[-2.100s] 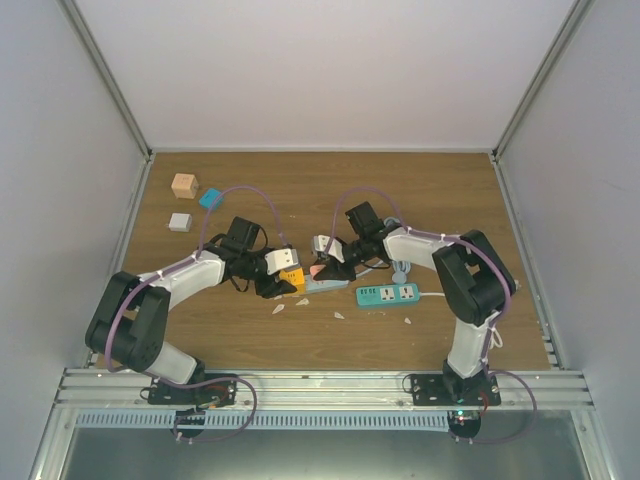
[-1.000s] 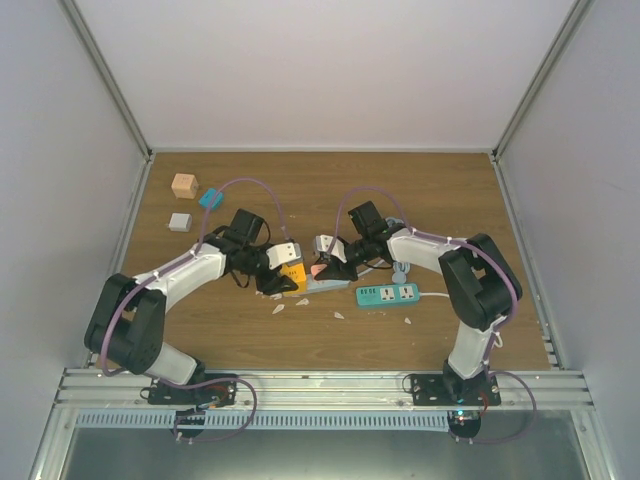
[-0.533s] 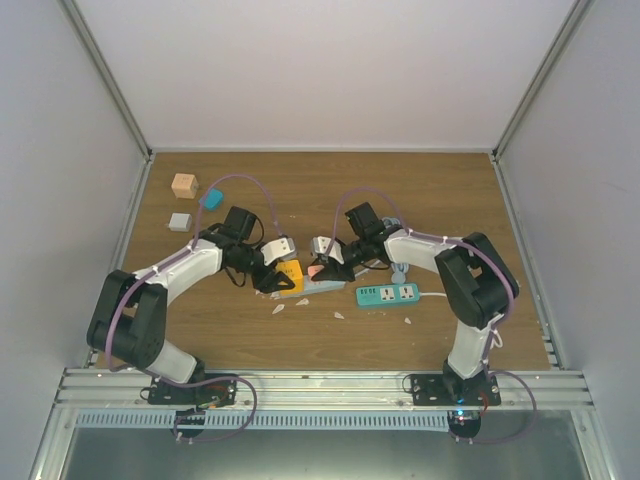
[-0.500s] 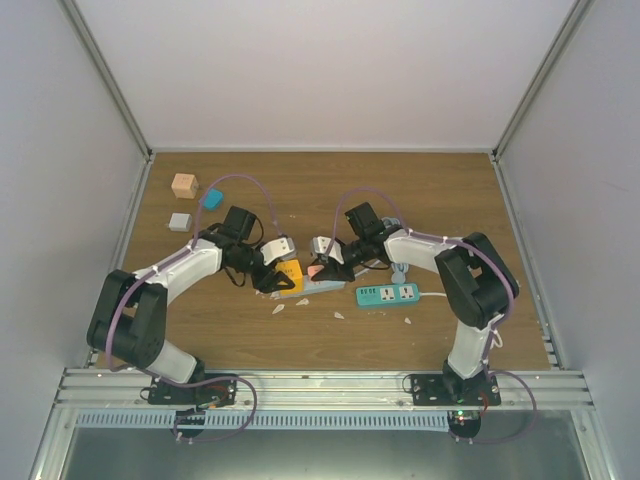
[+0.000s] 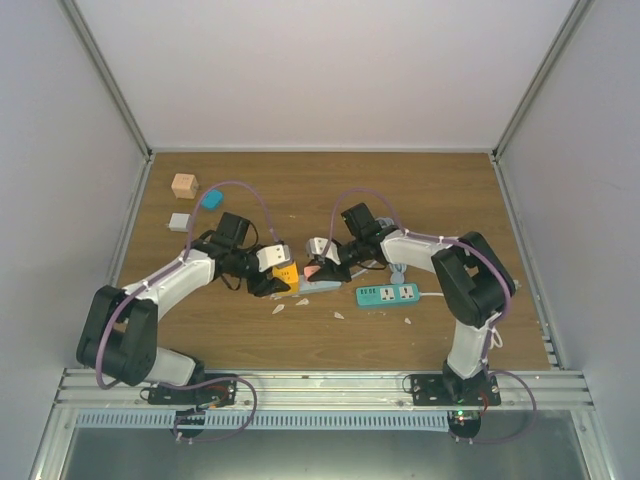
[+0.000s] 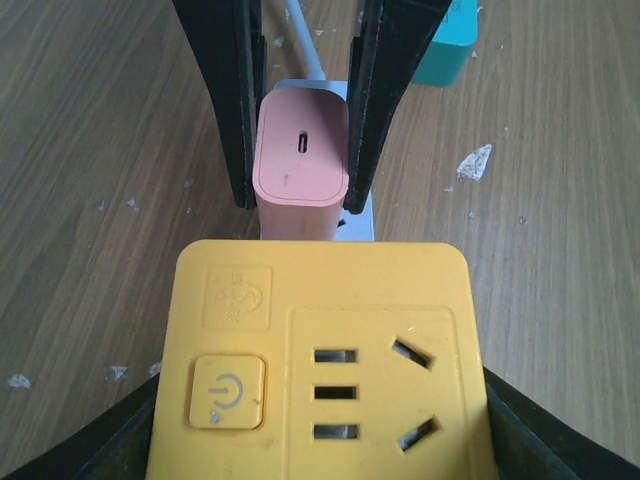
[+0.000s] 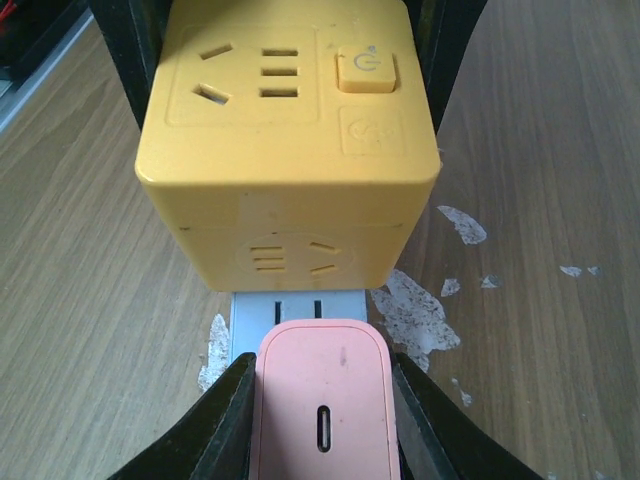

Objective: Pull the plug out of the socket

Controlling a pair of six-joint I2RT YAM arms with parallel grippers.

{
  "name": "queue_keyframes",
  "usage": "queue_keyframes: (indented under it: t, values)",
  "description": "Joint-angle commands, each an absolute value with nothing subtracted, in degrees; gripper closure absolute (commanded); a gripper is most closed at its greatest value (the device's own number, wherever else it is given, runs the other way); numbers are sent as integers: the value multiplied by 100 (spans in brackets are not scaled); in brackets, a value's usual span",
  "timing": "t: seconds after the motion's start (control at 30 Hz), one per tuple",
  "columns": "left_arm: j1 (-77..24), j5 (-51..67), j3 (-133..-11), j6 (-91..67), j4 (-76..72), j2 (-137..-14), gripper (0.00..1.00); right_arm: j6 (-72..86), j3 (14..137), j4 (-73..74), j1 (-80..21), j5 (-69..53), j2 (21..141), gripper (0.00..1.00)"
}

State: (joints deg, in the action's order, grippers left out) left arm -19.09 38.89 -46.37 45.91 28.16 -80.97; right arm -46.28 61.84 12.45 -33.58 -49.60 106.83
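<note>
The plug (image 7: pixel 322 400), a salmon-pink adapter, stands upright on the socket (image 5: pixel 330 285), a pale grey-blue strip lying mid-table, and the right gripper (image 5: pixel 318 264) has its jaws drawn in narrow against the plug's two sides. Just beside the plug, over the same strip, sits a yellow cube adapter (image 6: pixel 320 350), clamped between the jaws of the left gripper (image 5: pixel 272 278). The wooden table (image 5: pixel 300 335), enclosed by pale walls (image 5: pixel 320 70), carries white flecks (image 5: pixel 279 308), a teal strip (image 5: pixel 386 294) near the right arm, and a peach block (image 5: pixel 183 185), a blue block (image 5: pixel 211 198) and a grey block (image 5: pixel 179 221) at the far left.
</note>
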Motion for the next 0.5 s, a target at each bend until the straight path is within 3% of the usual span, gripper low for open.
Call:
queue_keyframes:
  t: [0.0,0.47]
  values:
    - [-2068,4672,-4553,4706,1717,-7616,80,-4754,6166,1340,-3419,-4452,10982,97]
    - [-1633,5949,-5071,3815,2132,-8215,81,-4755,6144,1303,-3419,-4348,10991,98]
